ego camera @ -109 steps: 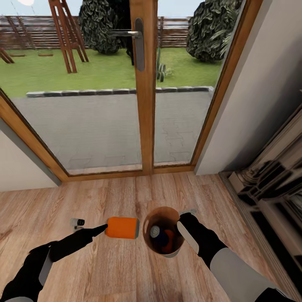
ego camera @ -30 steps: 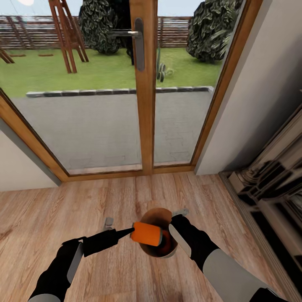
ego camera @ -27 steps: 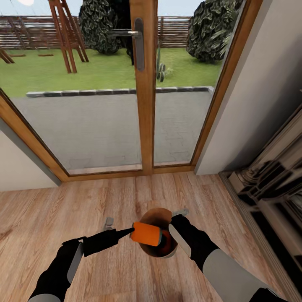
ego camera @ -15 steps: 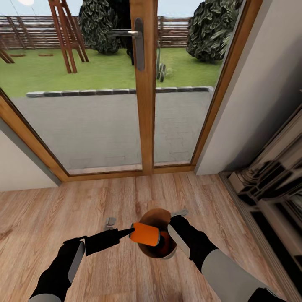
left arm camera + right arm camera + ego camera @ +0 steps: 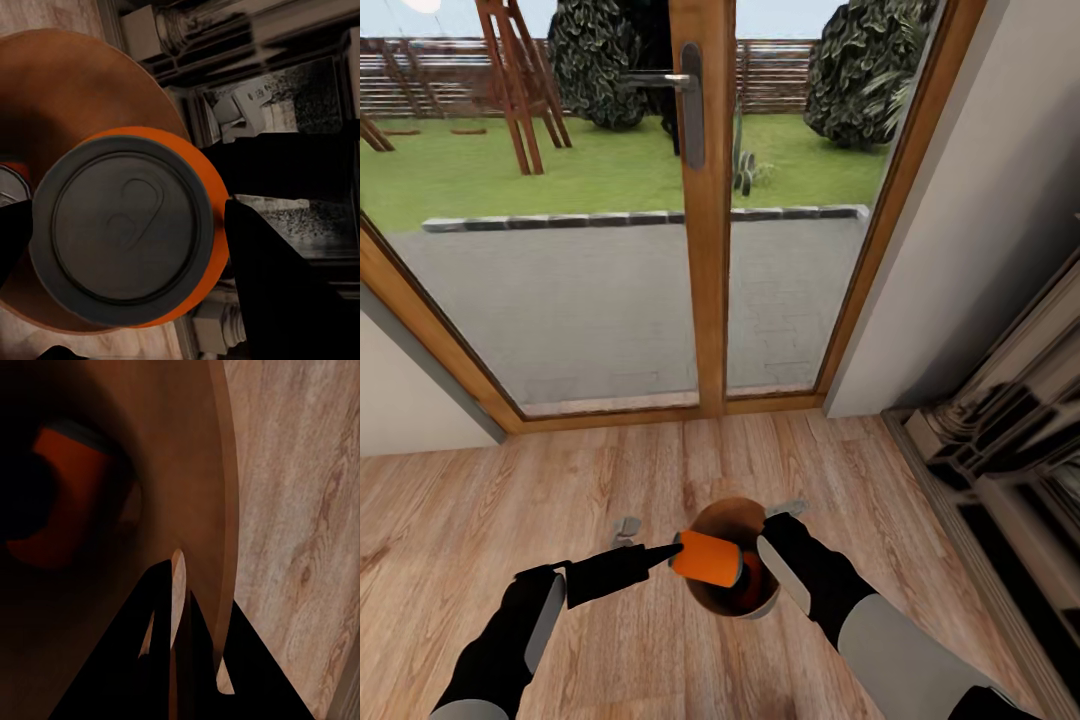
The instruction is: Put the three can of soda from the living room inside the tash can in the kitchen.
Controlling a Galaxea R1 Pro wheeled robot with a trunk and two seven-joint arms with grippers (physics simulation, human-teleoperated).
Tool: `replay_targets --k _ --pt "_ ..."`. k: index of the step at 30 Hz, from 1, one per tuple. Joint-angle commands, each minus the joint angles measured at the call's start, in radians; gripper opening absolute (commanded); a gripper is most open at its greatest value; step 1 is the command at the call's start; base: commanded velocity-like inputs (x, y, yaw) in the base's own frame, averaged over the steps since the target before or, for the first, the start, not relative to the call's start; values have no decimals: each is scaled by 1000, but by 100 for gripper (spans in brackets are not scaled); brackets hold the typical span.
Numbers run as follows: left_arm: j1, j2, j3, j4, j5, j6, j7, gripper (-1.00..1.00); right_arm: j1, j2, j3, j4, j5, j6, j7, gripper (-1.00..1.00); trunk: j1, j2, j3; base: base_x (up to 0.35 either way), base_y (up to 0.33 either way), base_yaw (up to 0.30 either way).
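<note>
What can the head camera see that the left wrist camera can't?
The head view alone takes in the glass doors, the garden outside, the wood floor and both arms at once. The left wrist view alone gives the close-up of the can's dark end with its pull tab. Both views have the orange can in the left hand at the copper-lined bucket that the right hand holds.

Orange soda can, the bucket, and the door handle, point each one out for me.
Orange soda can [image 5: 703,557], head view, on its orange side wall.
Bucket [image 5: 732,517], head view, on its copper inner wall.
Door handle [image 5: 656,80], head view, on the lever.
</note>
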Motion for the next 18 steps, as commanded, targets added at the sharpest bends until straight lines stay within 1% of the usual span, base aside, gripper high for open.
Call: replay_targets --k 1,7,8,10,12,18 --pt "0 -1 -1 0 -1 -2 1 -100 0 1 0 0 -3 -2 4 -100 0 0 0 0 0 0" --pt "0 -9 -5 0 -1 -2 31 -100 0 2 0 0 -3 -2 4 -100 0 0 0 0 0 0" --pt "0 -10 -10 -1 -1 -3 48 -100 0 2 0 0 -3 -2 4 -100 0 0 0 0 0 0" --pt "0 -11 -20 -1 -1 -13 62 -100 0 2 0 0 -3 -2 4 -100 0 0 0 0 0 0" --pt "0 -12 -36 -1 -1 -36 76 -100 0 3 0 1 -3 -2 4 -100 0 0 0 0 0 0" --pt "0 -13 -52 -1 -1 -57 126 -100 0 3 0 5 -3 -2 4 -100 0 0 0 0 0 0"
